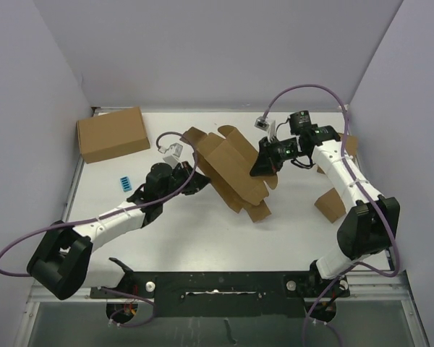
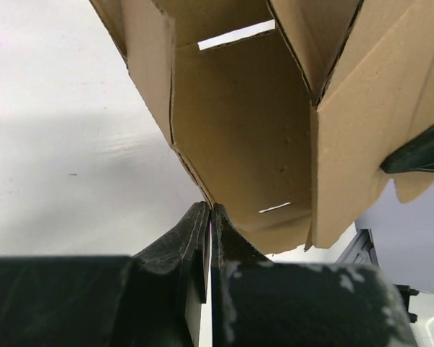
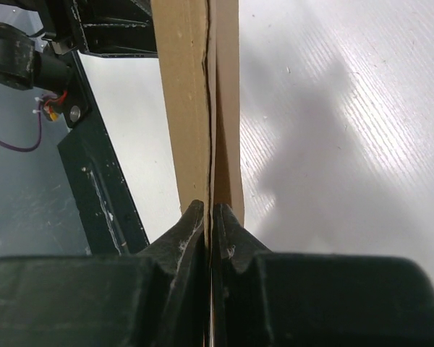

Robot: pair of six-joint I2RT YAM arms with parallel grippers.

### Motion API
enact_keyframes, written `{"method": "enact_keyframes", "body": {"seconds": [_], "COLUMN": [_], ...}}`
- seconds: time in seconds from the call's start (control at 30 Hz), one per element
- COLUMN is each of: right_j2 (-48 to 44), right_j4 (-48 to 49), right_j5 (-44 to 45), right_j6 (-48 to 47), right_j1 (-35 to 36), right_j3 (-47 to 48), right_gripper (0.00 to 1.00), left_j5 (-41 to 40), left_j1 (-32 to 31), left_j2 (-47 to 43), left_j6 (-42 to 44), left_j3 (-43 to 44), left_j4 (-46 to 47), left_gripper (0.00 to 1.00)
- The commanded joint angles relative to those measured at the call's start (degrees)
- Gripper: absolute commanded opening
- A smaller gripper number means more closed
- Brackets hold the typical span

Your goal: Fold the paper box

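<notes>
Clearly the box (image 1: 231, 170) is half-folded and stands tilted near the middle of the bench (image 1: 202, 238). The left claw (image 1: 195, 179) pinches a thin wall edge, the right claw (image 1: 264, 165) pinches a doubled flap. I judge the cardboard light, stiff but easy to crease; better to hold near fold lines, not at loose tabs

The paper box (image 1: 235, 173) and closed carton (image 1: 112, 134) are plain brown cardboard, unprinted. White table (image 1: 202, 238), purple cables (image 1: 304, 87), a small blue piece (image 1: 124, 181) — left gripper (image 1: 197, 176) and right gripper (image 1: 257, 170) black.
</notes>
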Motion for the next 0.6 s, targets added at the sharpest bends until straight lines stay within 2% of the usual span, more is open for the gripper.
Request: {"method": "enact_keyframes", "body": {"seconds": [0.0, 0.23, 0.33, 0.43, 0.57], "right_j2": [-0.9, -5.5, -6.9, -7.2, -6.7], "right_j4": [1.8, 1.1, 0.9, -0.9, -5.3], "right_j5": [3.9, -2.3, -2.8, -3.2, -3.3], "right_j6": [-1.2, -4.0, -5.7, -8.7, -15.0], "right_j1": [0.0, -8.0, -8.7, -8.8, -9.5], "right_j3": [-0.3, -0.3, -1.7, -1.9, -0.6], "right_gripper": [0.0, 0.0, 0.0, 0.0, 0.0], "left_j5": [1.1, 0.2, 2.9, 7.3, 8.9], "left_j1": [-0.4, 0.8, 1.3, 1.9, 3.4], "left_j2": [2.0, -4.8, -7.8, -10.6, -18.4], "left_j6": [0.7, -0.3, -0.8, -1.1, -1.2], "left_j3": [4.4, -2.4, -6.9, -10.2, -13.1], "left_j4": [1.6, 2.1, 5.5, 6.7, -1.1], "left_gripper": [0.0, 0.0, 0.01, 0.18, 0.29]}}
